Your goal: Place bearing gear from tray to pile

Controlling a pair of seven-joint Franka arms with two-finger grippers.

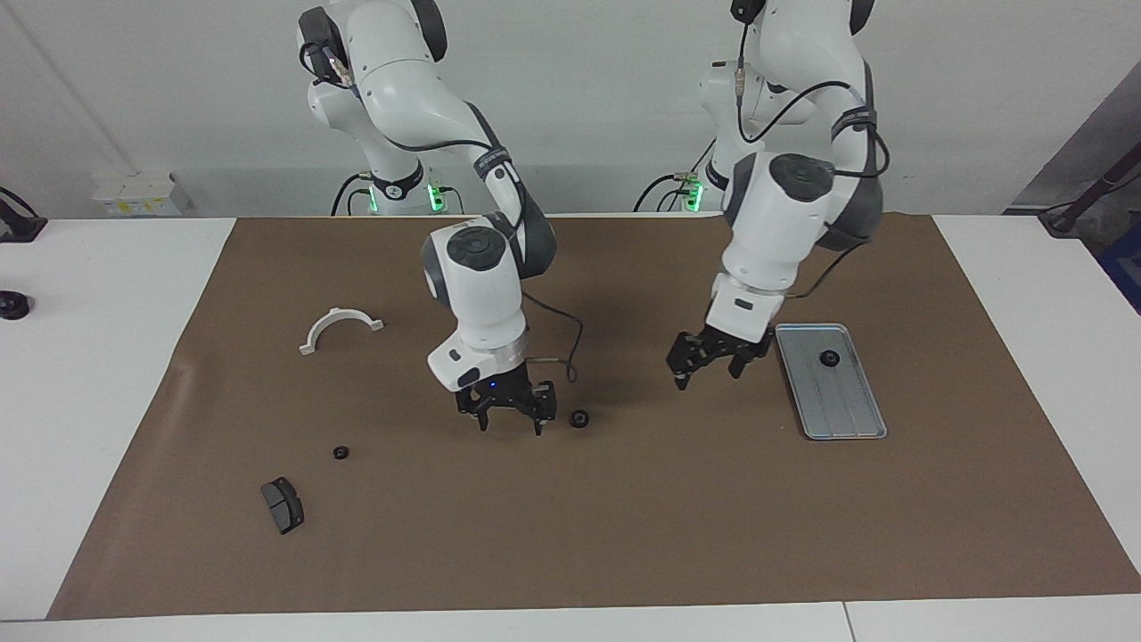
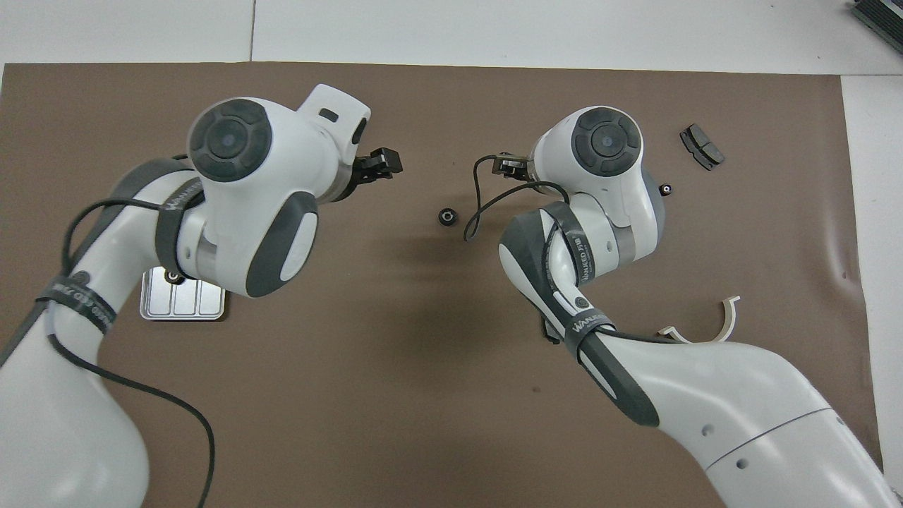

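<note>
Facing view: a small black round bearing gear (image 1: 580, 418) lies on the brown paper mat (image 1: 624, 535) mid-surface, well apart from the flat ribbed silver-grey metal tray (image 1: 847, 419) at the left arm's end. A second, matching black bearing gear (image 1: 829, 358) sits in the tray, on the part near the robots.

The right hand (image 1: 513, 426) hangs low over the mat just beside the loose gear, fingers spread, grasping nothing. The left hand (image 1: 709, 374) hovers beside the tray, also spread and empty.

The scattered pile (image 1: 287, 510) lies toward the right arm's end: a white half-ring plastic bracket (image 1: 339, 313), a dark grey curved brake pad (image 1: 280, 499) and a tiny black gear (image 1: 340, 452).

The step in hand looks like the right hand collecting the loose gear. To do it well, it should centre both fingers around the gear, come straight down, close gently so the round part does not roll out, then set it among the pile parts rather than dropping it.

In the overhead view the left arm covers most of the tray, leaving its lower end showing. The second brake pad is hidden by the right arm in the facing view. The gears' teeth are too small to make out.
</note>
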